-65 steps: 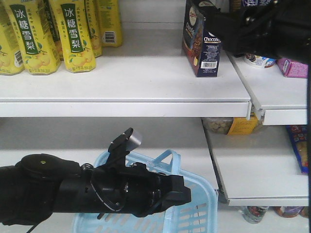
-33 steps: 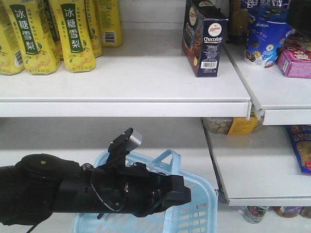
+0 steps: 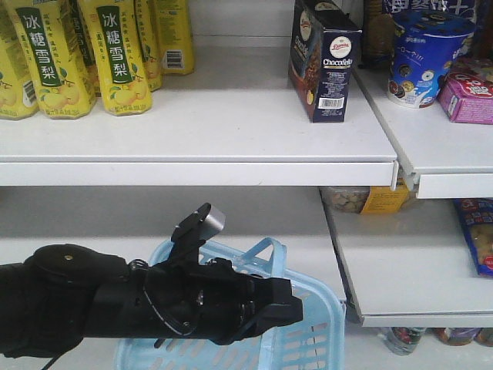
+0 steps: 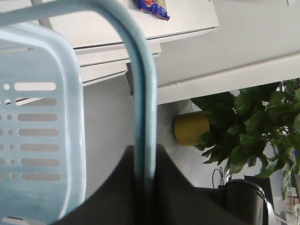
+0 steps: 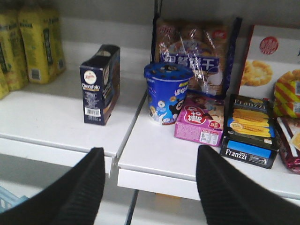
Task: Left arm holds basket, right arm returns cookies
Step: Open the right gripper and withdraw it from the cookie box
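Note:
The cookies (image 3: 323,62) are a dark navy Chocofello box standing upright on the white upper shelf (image 3: 231,127), with nothing gripping it. In the right wrist view the cookies (image 5: 100,84) stand to the left of and beyond my right gripper (image 5: 147,161), which is open and empty in front of the shelf edge. The right arm does not show in the front view. My left arm (image 3: 115,308) reaches across the bottom, and its gripper (image 3: 281,304) is at the light-blue basket (image 3: 316,339). In the left wrist view the left gripper (image 4: 144,178) is shut on the basket's handle (image 4: 143,93).
Yellow drink bottles (image 3: 115,54) line the upper shelf's left. A blue tub (image 5: 166,93), a pink box (image 5: 199,122) and a Franzzi box (image 5: 248,140) crowd the neighbouring shelf board right of the cookies. A lower shelf (image 3: 408,270) juts out at right. A potted plant (image 4: 253,117) stands below.
The right arm, which covered the upper right of the front view a second ago, has pulled back out of that view. The cookies stay on the shelf. The left arm and basket have not moved.

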Tool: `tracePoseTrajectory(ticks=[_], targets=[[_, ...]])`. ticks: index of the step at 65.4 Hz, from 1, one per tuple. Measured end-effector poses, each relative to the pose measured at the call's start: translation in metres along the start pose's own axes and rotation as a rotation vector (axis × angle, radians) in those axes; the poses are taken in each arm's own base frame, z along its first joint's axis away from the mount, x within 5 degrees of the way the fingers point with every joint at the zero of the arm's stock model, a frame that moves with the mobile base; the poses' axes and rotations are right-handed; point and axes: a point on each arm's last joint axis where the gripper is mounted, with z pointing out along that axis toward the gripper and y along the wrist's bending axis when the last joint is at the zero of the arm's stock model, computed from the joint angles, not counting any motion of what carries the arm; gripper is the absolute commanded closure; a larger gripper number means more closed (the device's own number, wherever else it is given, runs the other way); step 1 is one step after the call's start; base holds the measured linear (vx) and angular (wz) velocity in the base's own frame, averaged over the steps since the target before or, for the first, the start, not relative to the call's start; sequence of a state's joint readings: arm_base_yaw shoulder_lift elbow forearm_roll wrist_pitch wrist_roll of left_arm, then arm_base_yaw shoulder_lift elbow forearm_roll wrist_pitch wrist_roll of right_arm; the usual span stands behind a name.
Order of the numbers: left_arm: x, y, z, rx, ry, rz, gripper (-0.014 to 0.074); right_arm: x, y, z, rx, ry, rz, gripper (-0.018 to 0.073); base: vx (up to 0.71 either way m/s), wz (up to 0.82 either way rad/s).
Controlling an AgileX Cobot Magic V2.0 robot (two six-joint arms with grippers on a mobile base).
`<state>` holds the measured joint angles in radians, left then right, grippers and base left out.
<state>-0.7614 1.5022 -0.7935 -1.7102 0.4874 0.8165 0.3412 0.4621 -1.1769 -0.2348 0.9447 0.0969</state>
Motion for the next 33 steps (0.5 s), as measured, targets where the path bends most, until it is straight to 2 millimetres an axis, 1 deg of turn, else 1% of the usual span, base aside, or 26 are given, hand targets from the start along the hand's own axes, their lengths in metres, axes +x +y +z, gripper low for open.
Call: tracePoseTrajectory(ticks=[6,11,18,19,22,25,30,33], targets=[[0.0,0.0,0.0,0.0,0.0,0.0,0.0603,0.006,-0.004,-0.024,-0.004,-0.078,0.035,0.0149,0.0,0.0],[0.0,0.0,0.0,0.0,0.0,0.0,0.0603,0.016,-0.002,-0.027,-0.029,-0.135,0.048,0.0149,0.0,0.0],[0.0,0.0,0.0,0.0,0.0,0.0,0.0603,0.048,0.007,-0.004,-0.063,-0.123,0.045,0.0149,0.0,0.0],[0.0,0.0,0.0,0.0,0.0,0.0,0.0603,0.056,0.009,0.002,-0.065,-0.106,0.04,0.0149,0.0,0.0],[0.0,0.0,0.0,0.0,0.0,0.0,0.0603,0.07,0.012,0.012,-0.074,-0.096,0.035,0.0149,0.0,0.0],[0.0,0.0,0.0,0.0,0.0,0.0,0.0603,0.089,0.016,0.023,-0.086,-0.082,0.031,0.0149,0.0,0.0],[0.0,0.0,0.0,0.0,0.0,0.0,0.0603,0.109,0.021,0.031,-0.111,-0.121,0.043,0.0149,0.0,0.0],[0.0,0.0,0.0,0.0,0.0,0.0,0.0603,0.117,0.023,0.032,-0.122,-0.154,0.052,0.0149,0.0,0.0]])
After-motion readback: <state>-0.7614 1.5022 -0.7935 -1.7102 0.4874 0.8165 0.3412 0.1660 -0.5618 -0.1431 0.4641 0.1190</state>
